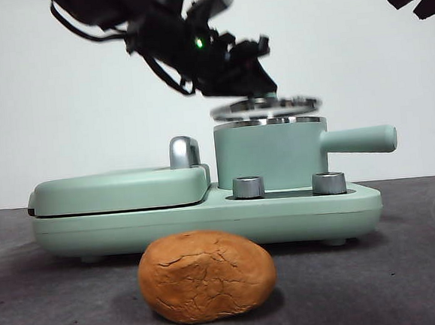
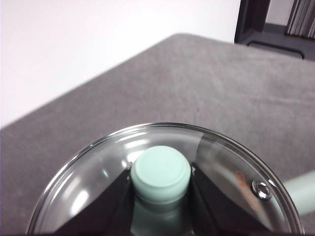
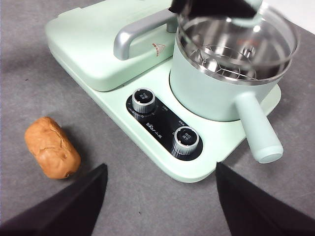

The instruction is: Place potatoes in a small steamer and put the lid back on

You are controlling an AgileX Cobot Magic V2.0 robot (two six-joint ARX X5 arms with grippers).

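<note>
left wrist view: left gripper [image 2: 161, 194] pinching lid [image 2: 98, 167] knob [image 2: 160, 172], lid edge cut off

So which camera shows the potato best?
The front view: the potato sits near and large on the table, its cracks plain. The right wrist view shows it small, from above, beside the cooker. The left wrist view misses it.

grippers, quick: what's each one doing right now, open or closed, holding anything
Left gripper: shut on the lid's knob, holding the lid just above the small steamer.
Right gripper: open, holding nothing, above the table.
</note>
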